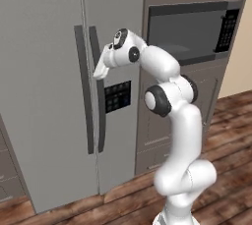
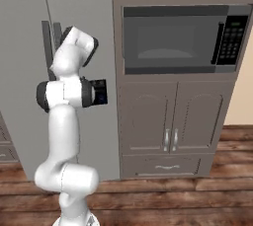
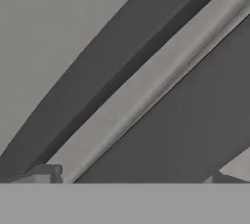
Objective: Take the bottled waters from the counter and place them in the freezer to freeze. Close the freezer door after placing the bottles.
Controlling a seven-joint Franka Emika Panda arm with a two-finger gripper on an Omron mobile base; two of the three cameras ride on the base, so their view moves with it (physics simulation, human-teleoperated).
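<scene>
Wooden floorboards (image 1: 231, 121) run under a wall of grey kitchen units, and your task's thing here is the freezer (image 1: 44, 96), the tall grey side-by-side unit with its right door slightly ajar. Your tool (image 1: 101, 71) sits right at its two dark vertical handles (image 1: 84, 91), up near their tops. In the hand view both handles cross the frame as dark diagonal bars, with one fingertip (image 3: 46, 174) on either side of the right-hand bar; whether the tool is wide or closing on it, you cannot tell. I judge the risk to be a skewed grip: the handles stand just beside each other, so a finger could wedge between them or catch the wrong door. Just below sits the black dispenser panel (image 1: 117, 96). To the right stand the built-in microwave (image 2: 178, 37) and cabinet doors (image 2: 173, 121).
</scene>
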